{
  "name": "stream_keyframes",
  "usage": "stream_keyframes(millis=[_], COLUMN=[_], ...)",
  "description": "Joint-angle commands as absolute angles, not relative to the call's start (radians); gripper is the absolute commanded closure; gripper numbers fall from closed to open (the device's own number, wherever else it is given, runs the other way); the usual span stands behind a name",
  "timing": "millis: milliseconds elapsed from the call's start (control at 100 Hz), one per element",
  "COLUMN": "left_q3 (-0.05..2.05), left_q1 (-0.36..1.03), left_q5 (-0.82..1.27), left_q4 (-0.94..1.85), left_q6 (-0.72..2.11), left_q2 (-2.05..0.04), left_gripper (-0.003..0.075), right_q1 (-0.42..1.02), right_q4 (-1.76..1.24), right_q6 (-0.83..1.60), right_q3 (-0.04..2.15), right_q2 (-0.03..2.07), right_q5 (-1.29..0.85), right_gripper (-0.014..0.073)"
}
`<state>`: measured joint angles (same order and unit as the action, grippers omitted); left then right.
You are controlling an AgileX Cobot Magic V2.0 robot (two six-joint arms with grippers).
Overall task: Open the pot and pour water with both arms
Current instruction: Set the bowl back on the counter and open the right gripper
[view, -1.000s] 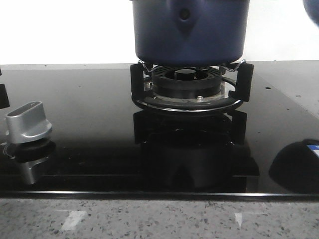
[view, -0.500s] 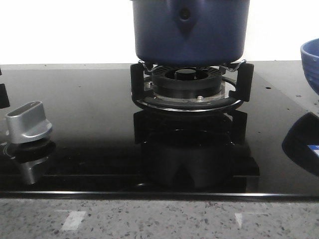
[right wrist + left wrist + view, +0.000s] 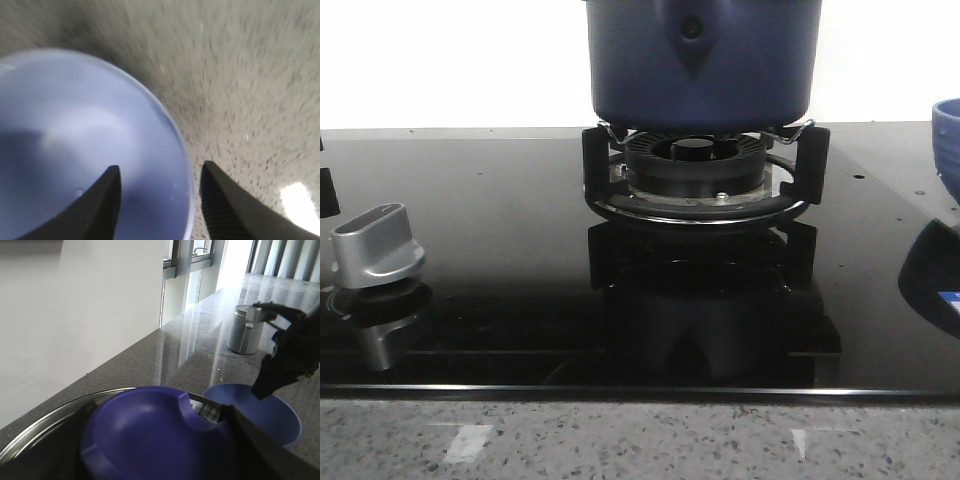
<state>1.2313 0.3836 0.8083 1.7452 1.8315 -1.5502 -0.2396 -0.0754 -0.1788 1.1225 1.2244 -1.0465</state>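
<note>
Black glass cooktop (image 3: 490,200) on speckled stone counter (image 3: 640,440), silver knob (image 3: 375,245), burner grate (image 3: 705,180)

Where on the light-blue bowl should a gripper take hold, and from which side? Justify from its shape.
Grip the bowl by its rim, coming from above with one finger inside and one outside. The wall is thin, the top is open, and no handle shows, so a pinch across the edge suits it best. The right gripper already has its fingers either side of that rim.
</note>
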Motion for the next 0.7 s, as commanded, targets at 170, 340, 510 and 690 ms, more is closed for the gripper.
stream_keyframes(millis=[170, 340, 510, 690], left_q3=[1.280, 1.334, 1.392, 1.442], left_q1=[0.445, 0.461, 0.461, 0.461], left_q5=[0.850, 0.844, 0.840, 0.832], left_q4=[1.872, 1.872, 1.872, 1.872], left_q6=[1.960, 1.963, 1.963, 1.959], left_q2=[-1.533, -1.585, -1.636, -1.689], left_gripper=[0.0457, 0.0457, 0.0457, 0.0457], right_q1=[-0.242, -0.232, -0.187, -0.165], right_q4=[-0.106, -0.118, -0.118, -0.118], right_q6=[-0.167, -0.167, -0.167, -0.167], right_q3=[1.214, 1.212, 1.212, 1.212], right_q2=[0.970, 0.850, 0.779, 0.749], right_q5=[-0.926, -0.926, -0.935, -0.985], right_gripper=[0.0374, 0.0663, 0.0663, 0.0663])
